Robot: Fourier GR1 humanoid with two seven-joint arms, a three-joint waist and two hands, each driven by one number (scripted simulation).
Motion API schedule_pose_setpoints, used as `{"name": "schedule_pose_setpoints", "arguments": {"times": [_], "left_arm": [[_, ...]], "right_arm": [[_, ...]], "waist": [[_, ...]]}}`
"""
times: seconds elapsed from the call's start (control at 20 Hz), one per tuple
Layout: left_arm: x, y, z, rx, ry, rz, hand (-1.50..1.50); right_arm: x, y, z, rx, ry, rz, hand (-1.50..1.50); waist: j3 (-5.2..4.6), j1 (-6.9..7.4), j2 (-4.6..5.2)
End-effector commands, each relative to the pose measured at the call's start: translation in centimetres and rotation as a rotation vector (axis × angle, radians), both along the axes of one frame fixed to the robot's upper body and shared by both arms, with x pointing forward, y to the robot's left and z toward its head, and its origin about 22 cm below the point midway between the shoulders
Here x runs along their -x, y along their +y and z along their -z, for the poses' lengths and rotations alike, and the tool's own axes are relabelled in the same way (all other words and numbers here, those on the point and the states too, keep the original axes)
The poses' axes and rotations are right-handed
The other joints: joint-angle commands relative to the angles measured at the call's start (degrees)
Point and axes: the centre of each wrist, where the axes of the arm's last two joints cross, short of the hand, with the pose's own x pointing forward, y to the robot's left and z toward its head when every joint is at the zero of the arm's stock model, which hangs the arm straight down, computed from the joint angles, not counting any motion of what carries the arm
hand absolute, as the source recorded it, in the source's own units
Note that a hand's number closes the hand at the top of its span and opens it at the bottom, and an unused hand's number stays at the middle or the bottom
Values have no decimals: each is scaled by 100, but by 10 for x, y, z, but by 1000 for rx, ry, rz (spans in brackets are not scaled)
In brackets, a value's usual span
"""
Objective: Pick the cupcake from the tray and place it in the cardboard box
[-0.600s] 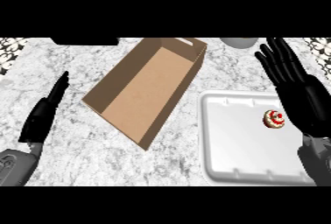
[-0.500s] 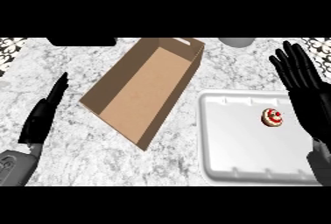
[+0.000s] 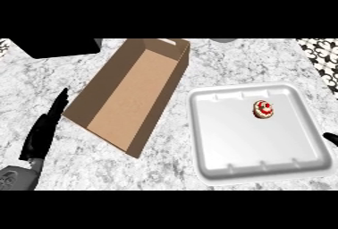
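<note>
Marble surface [image 3: 165, 170]: small cupcake [image 3: 263, 109], red-white top, on tray [image 3: 218, 147]. Box [image 3: 132, 96] beside. Left hand [image 3: 45, 134] fingers straight; right hand [image 3: 331, 139] fingers: cannot tell.

Brown cardboard box [image 3: 132, 94] and white tray [image 3: 218, 147] on a grey-veined white marble counter [image 3: 165, 170].
The cupcake [image 3: 263, 109] is tan with red-and-white topping; the left hand [image 3: 43, 134] black.

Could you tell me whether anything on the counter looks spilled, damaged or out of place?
Nothing stands out. The cupcake sits upright in the white tray, and the cardboard box lies open beside it, set at an angle but intact.
</note>
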Motion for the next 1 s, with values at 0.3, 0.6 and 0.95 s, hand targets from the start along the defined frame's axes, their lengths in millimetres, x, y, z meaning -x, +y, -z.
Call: {"name": "schedule_pose_setpoints", "arguments": {"times": [0.3,0.6,0.95], "left_arm": [[5,-24,15,0,43,73,0],[-6,-35,-4,-10,45,93,0],[-9,-21,11,3,37,104,0]], "right_arm": [[137,-64,79,528,79,132,-150],[155,-34,57,585,235,166,-150],[145,5,15,665,406,168,-150]], "waist": [[-107,415,-6],[-125,530,-18],[-136,567,14]]}}
